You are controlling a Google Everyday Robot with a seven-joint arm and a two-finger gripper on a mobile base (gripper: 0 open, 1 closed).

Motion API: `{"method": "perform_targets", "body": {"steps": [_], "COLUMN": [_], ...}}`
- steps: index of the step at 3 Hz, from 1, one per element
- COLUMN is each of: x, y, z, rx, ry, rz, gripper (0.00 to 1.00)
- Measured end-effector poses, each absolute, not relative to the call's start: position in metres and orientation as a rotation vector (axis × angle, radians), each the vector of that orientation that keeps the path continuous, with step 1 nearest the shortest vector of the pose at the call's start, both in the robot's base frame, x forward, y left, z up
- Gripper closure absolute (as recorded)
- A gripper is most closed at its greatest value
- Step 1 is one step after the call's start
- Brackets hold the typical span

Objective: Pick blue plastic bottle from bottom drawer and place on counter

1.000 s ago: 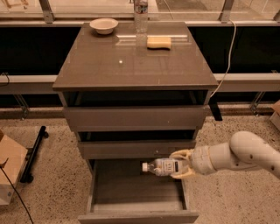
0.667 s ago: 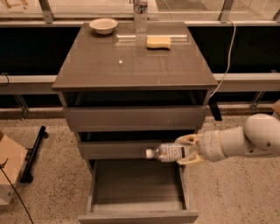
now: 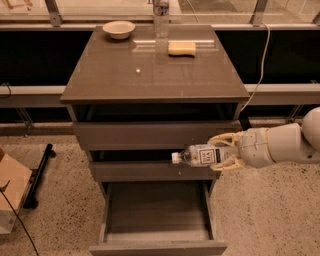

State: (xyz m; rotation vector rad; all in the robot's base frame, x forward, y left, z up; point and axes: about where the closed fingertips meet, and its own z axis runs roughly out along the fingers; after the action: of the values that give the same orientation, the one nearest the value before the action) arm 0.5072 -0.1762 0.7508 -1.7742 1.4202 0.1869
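Note:
My gripper is shut on the blue plastic bottle, holding it on its side with the white cap pointing left. It hangs in front of the right part of the middle drawer, above the bottom drawer, which is pulled out and shows a bare floor inside. The white arm reaches in from the right edge. The counter is the glossy grey-brown top above, well higher than the bottle.
On the counter's back stand a white bowl, a tall clear water bottle and a yellow sponge. A cardboard box sits on the floor at left. A cable hangs at right.
My gripper has lifted the bottle up out of the bottom drawer, from just above its opening to the height of the middle drawer front, shifting slightly right.

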Motion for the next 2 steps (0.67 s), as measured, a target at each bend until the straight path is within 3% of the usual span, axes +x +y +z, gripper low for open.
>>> {"method": "perform_targets", "body": {"steps": [2], "x": [0.523], "y": [-0.177], "z": [0.818], "rx": [-1.763], "ry": [1.282], "rz": [0.024], "gripper": [1.00]}}
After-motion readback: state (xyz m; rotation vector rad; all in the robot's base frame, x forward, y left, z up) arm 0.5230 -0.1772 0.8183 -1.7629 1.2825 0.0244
